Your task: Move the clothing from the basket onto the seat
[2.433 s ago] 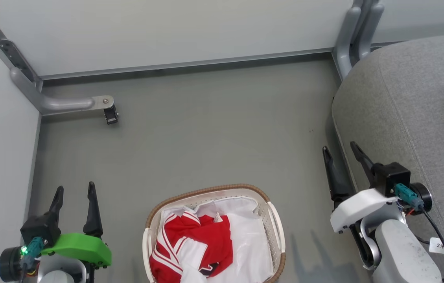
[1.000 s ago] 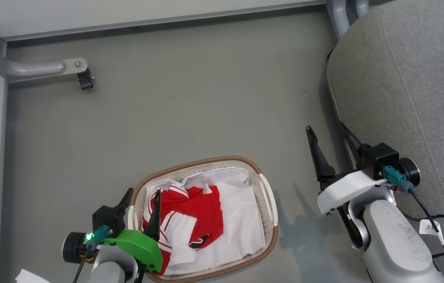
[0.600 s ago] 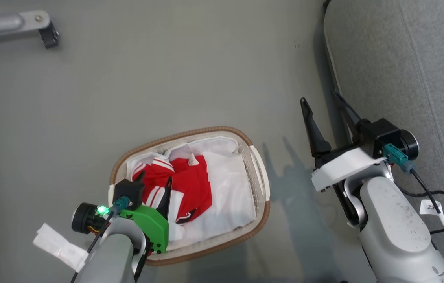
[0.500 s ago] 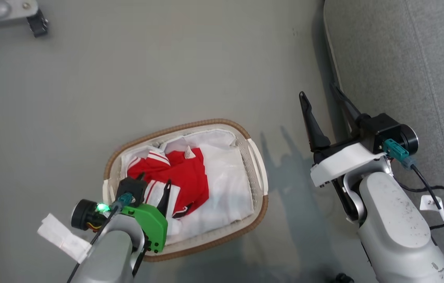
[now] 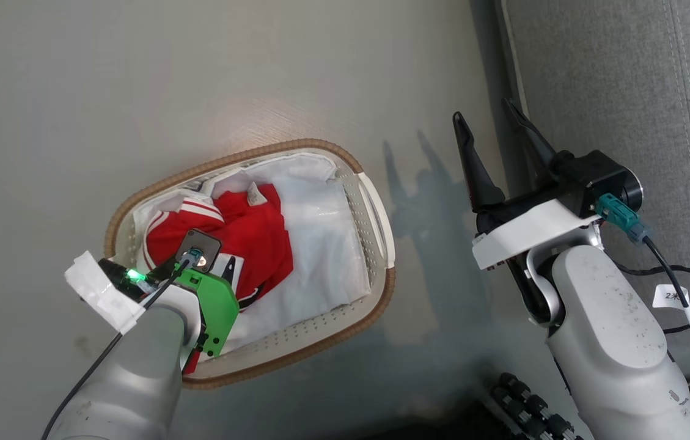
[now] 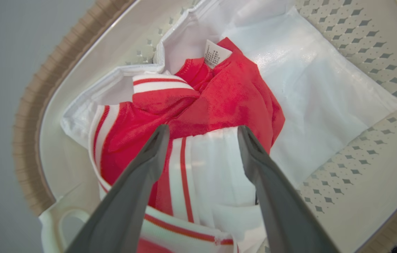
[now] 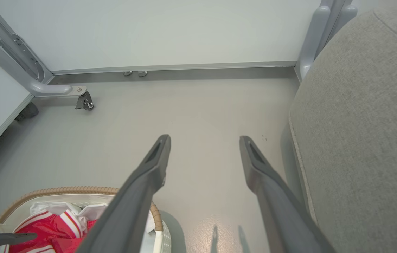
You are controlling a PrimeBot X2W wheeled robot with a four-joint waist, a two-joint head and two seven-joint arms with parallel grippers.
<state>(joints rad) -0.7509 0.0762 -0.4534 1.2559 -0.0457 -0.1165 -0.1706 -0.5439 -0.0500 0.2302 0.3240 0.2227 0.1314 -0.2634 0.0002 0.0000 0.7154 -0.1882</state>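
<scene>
The basket (image 5: 375, 211), cream with a brown rim, stands on the floor and holds a white liner and the red clothing (image 5: 259, 241) with white stripes. My left gripper (image 6: 202, 131) is open and points down into the basket. Its fingertips straddle a white striped panel of the clothing (image 6: 226, 95), close above the fabric and gripping nothing. My right gripper (image 5: 484, 111) hangs open in the air between the basket and the grey seat (image 5: 613, 79). In the right wrist view my right gripper (image 7: 204, 139) has the seat (image 7: 360, 123) to its right and the basket (image 7: 61, 190) at the lower left.
A grey metal leg with a caster (image 7: 84, 102) juts from the white partition at the far left. A black cable with a label (image 5: 668, 296) hangs off my right arm by the seat. My base's dark tread (image 5: 528, 403) lies at the bottom edge.
The head camera has tilted down, shifting the whole picture. My left gripper has gone from the basket's near edge down into it, over the red clothing. My right gripper stays open.
</scene>
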